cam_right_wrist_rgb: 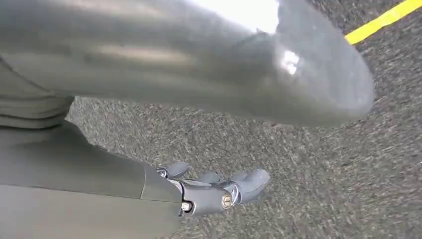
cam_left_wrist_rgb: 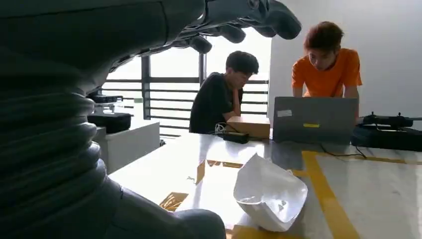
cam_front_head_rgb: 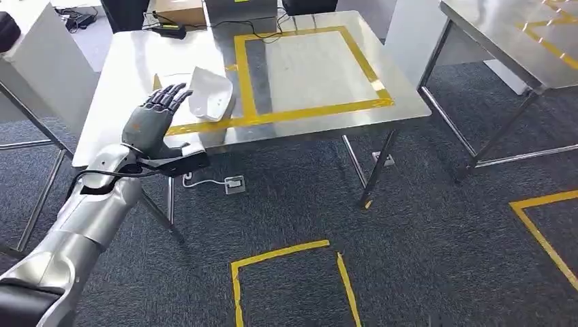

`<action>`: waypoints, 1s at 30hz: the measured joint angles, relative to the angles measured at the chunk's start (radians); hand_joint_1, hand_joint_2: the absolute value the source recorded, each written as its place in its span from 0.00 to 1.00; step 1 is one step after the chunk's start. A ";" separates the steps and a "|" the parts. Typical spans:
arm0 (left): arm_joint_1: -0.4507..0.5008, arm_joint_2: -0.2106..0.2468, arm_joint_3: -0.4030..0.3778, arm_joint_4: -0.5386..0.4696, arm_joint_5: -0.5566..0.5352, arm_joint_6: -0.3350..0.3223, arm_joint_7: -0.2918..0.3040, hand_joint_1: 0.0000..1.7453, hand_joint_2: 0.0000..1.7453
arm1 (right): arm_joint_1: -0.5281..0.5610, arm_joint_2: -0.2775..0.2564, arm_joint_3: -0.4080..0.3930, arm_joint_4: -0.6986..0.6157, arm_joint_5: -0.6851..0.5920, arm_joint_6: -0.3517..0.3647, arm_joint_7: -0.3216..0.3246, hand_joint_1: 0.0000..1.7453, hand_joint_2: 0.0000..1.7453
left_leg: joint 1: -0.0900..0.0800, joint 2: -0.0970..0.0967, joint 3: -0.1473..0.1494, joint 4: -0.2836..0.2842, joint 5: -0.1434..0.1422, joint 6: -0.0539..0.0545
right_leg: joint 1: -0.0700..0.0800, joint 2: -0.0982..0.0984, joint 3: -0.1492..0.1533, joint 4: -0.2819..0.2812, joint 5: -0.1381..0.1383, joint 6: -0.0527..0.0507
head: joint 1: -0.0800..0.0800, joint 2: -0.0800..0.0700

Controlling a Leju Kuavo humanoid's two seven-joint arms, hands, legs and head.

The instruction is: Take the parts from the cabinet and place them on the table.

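My left hand (cam_front_head_rgb: 155,116) hovers over the near-left corner of the table (cam_front_head_rgb: 307,68), fingers stretched out and apart, nothing in them. The white part (cam_front_head_rgb: 210,92) lies on the tabletop just past my fingertips, at about one o'clock from my palm, apart from them as far as I can judge. It lies just left of the left bar of the yellow tape square (cam_front_head_rgb: 310,71), wholly outside it. In my left wrist view the same part (cam_left_wrist_rgb: 271,194) sits alone on the shiny surface, its hollow side facing me.

My right hand (cam_right_wrist_rgb: 219,191) hangs down over the carpet (cam_right_wrist_rgb: 298,164), fingers loosely extended and holding nothing.

So I judge this part as delivered (whether its spot counts as good enough I cannot say). The next move, as I read it, is to pull my left arm clear without nudging the part, then turn toward the cabinet for another one.
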 joint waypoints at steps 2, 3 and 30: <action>-0.006 -0.002 0.002 -0.002 0.000 0.000 0.000 0.00 1.00 | -0.002 0.000 0.000 0.000 -0.001 -0.001 0.000 0.00 0.00 | -0.005 0.000 -0.007 0.006 0.004 -0.011 | 0.006 0.002 -0.008 -0.003 0.007 -0.012 | -0.001 0.000; -0.008 -0.003 0.002 -0.002 0.000 0.000 0.000 0.00 1.00 | -0.003 0.000 0.000 0.000 -0.001 -0.001 0.002 0.00 0.00 | -0.005 -0.001 -0.007 0.002 0.007 -0.014 | 0.006 0.002 -0.010 0.002 0.008 -0.014 | -0.002 0.000; -0.013 -0.054 0.004 0.044 -0.019 -0.007 -0.003 0.00 1.00 | 0.007 0.010 -0.004 0.000 -0.041 -0.053 0.024 0.00 0.00 | 0.002 -0.001 0.025 -0.020 -0.013 0.004 | -0.001 0.001 -0.154 0.225 -0.042 0.013 | 0.000 0.000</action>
